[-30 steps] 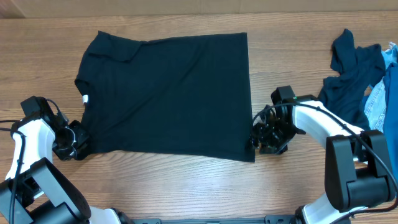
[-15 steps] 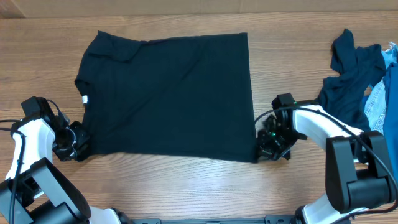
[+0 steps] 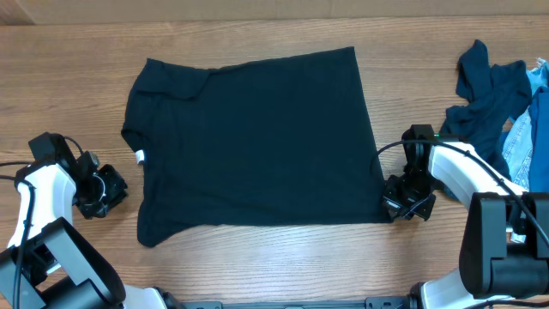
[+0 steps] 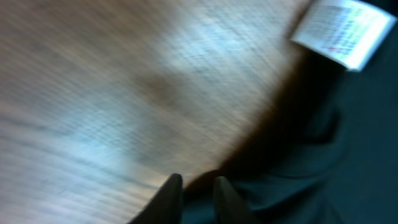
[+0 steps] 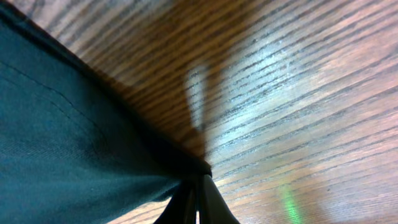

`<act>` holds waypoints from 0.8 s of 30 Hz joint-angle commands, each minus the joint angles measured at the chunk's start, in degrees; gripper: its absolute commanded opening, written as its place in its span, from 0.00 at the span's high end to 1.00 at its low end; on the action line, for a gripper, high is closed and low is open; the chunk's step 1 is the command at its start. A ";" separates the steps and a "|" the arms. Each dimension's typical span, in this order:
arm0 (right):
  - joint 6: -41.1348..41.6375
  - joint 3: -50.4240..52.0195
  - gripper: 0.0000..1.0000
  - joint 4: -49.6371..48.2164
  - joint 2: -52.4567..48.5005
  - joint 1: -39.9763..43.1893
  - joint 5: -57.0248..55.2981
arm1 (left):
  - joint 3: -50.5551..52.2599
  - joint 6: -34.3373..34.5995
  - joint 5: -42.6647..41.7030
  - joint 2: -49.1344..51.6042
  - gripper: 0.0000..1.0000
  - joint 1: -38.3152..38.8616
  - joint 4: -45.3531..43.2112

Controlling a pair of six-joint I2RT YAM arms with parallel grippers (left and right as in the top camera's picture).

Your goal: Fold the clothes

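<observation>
The near-black navy T-shirt (image 3: 257, 137) lies spread flat on the wooden table, with its white tag (image 3: 140, 156) at the left edge. My right gripper (image 3: 397, 202) is shut on the shirt's near right corner (image 5: 186, 163), and the fabric bunches into the closed fingertips (image 5: 205, 186). My left gripper (image 3: 109, 189) rests on bare wood a little left of the shirt and holds nothing. In the blurred left wrist view its jaws (image 4: 196, 182) stand slightly apart, with dark cloth (image 4: 323, 155) just beyond and the tag (image 4: 345, 31) at top right.
A rumpled dark blue garment (image 3: 485, 90) and pale blue denim (image 3: 530, 129) are piled at the table's right edge, close behind the right arm. The table's back edge runs along the top of the overhead view.
The right gripper closed on the shirt's corner and dragged the whole shirt to the right. The left gripper let go of the shirt's left edge and stayed put with its jaws parted.
</observation>
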State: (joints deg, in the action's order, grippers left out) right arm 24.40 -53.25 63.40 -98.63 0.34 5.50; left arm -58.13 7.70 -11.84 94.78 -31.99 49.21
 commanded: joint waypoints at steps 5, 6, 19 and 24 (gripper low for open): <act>0.70 -1.03 0.96 -2.25 1.18 0.04 -1.36 | -0.87 -10.51 -10.14 1.03 0.46 10.47 -9.01; 0.70 -1.03 0.96 -2.69 1.18 0.04 -1.38 | -0.83 -10.49 -9.31 1.88 0.46 11.76 -9.90; 0.68 -1.03 0.96 -3.06 1.18 0.07 -1.42 | -4.59 -8.81 3.26 8.94 0.96 8.87 -11.56; 0.70 -1.03 0.96 -3.06 1.18 0.07 -1.40 | -7.80 -8.68 3.39 8.94 0.95 4.09 -14.10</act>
State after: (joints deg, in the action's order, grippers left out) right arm 24.40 -53.25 60.34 -98.63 0.14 7.73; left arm -62.74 -1.63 -13.43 104.71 -25.17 37.36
